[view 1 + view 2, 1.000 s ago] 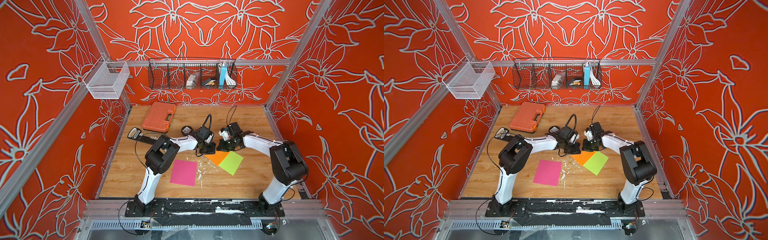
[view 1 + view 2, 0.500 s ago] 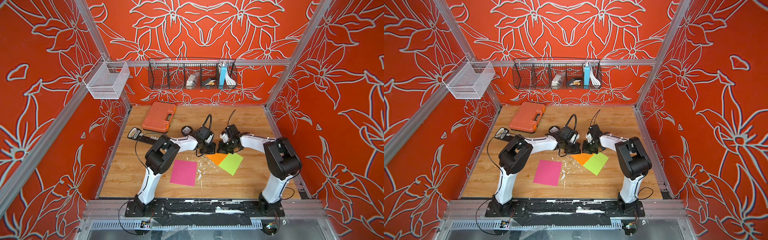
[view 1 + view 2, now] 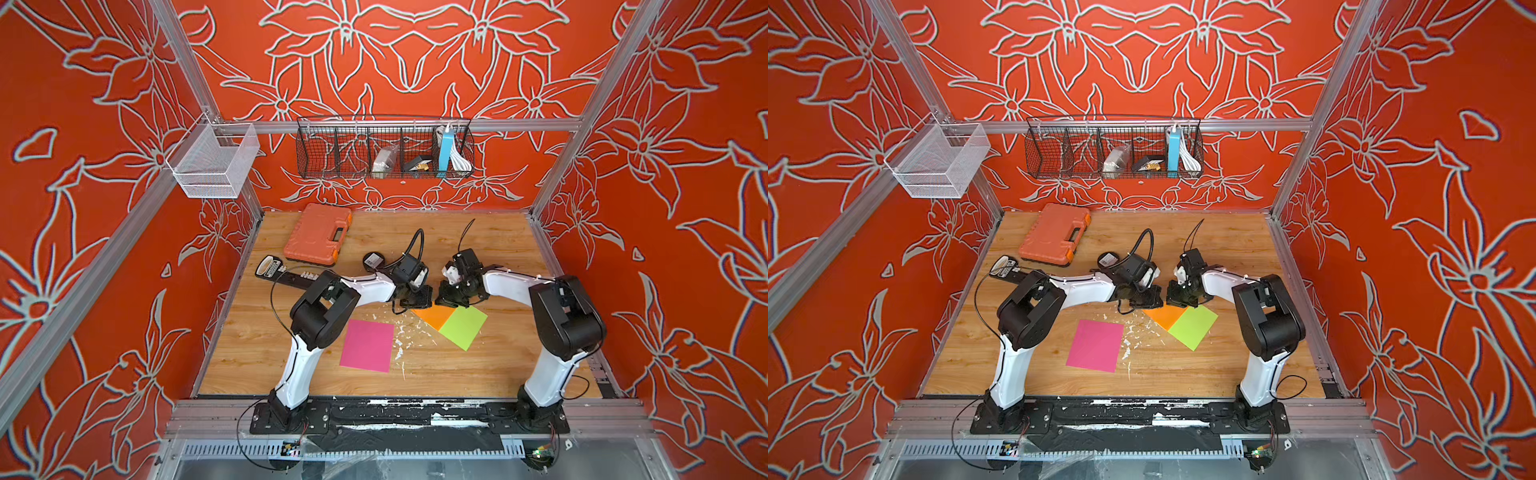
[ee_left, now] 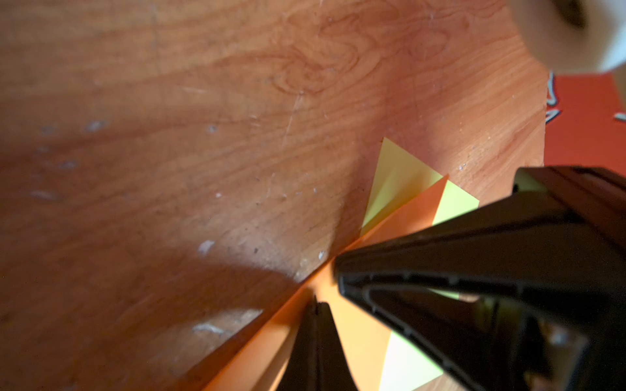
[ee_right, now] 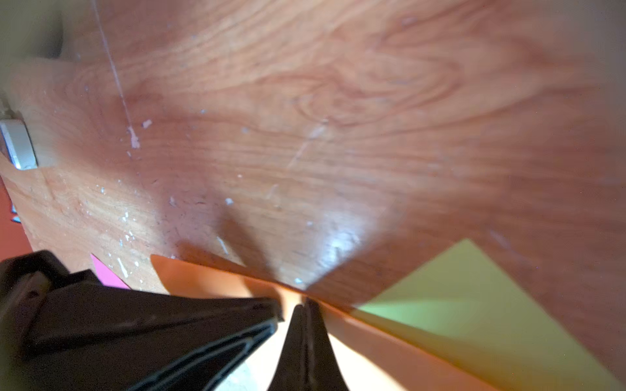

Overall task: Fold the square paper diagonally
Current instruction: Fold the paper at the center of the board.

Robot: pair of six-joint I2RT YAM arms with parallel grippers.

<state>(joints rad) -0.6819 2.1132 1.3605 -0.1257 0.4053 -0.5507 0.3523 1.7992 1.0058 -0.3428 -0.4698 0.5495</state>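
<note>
the orange paper (image 3: 435, 316) lies near the middle of the wooden surface (image 3: 478, 374). in both top views it shows as a triangle pointing toward my bases, and it covers part of the green paper (image 3: 464, 327). in the left wrist view its (image 4: 355, 325) far edge runs as a straight orange band with green beyond it. i cannot tell whether that edge is a fold.

i count three sheets: one orange, one green, and one pink paper (image 3: 368, 345) lying flat and apart, nearer my left base. white scraps (image 3: 401, 336) are scattered between the pink sheet and the other two.

i have two pincers, and they sit just beside each other at the orange sheet's far edge. my left pincer (image 3: 422, 301) is clenched, fingers (image 4: 315, 321) pressed together with their tips down on the orange sheet. my right pincer (image 3: 442, 300) is clenched too, fingers (image 5: 306, 331) together and tips on the same edge. i cannot tell whether either has paper pinched between its fingers.
</note>
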